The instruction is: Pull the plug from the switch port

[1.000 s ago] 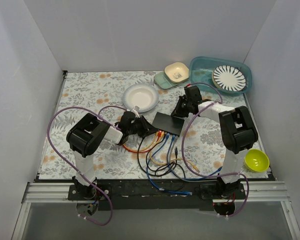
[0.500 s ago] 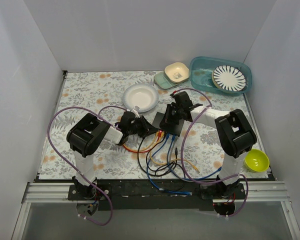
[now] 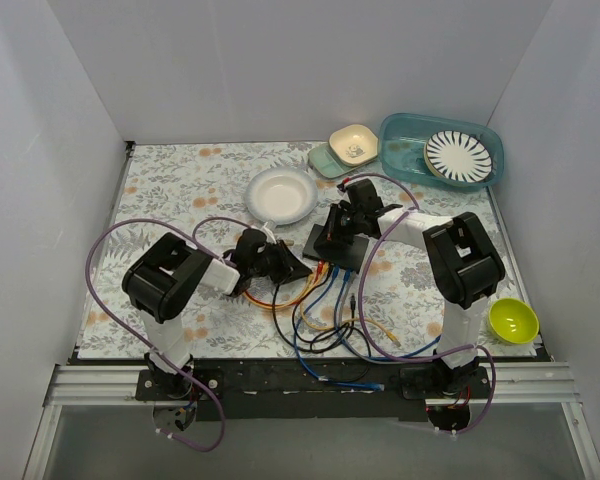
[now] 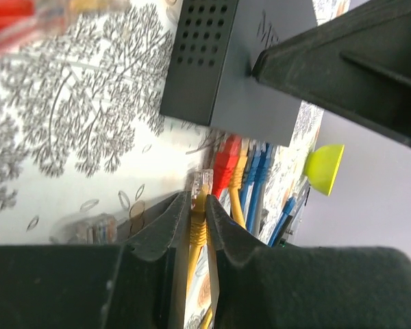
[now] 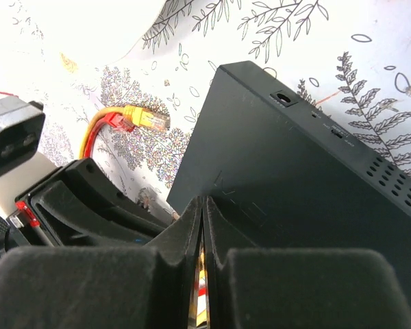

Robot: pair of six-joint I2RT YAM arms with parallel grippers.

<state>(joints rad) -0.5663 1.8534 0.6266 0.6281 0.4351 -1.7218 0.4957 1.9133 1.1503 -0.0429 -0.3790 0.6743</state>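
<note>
The black switch (image 3: 336, 246) lies mid-table; it also shows in the left wrist view (image 4: 246, 75) and the right wrist view (image 5: 294, 171). My left gripper (image 3: 288, 264) (image 4: 198, 200) is shut on a yellow cable just behind its clear plug (image 4: 203, 181). The plug's tip is free, a short way off the switch's socket edge. Red (image 4: 226, 161), orange and blue plugs sit in the sockets beside it. My right gripper (image 3: 338, 228) (image 5: 203, 203) is shut and empty, its tips resting on the switch's top.
A tangle of blue, black and yellow cables (image 3: 325, 320) lies in front of the switch. Loose yellow and red plugs (image 5: 145, 118) lie left of it. A white bowl (image 3: 281, 194), teal tub (image 3: 405, 135) and small beige bowl (image 3: 353, 145) stand behind. A lime bowl (image 3: 512, 320) sits at the right front.
My right gripper has swung left across the switch's top. My left arm has drawn back a little with the yellow cable.
</note>
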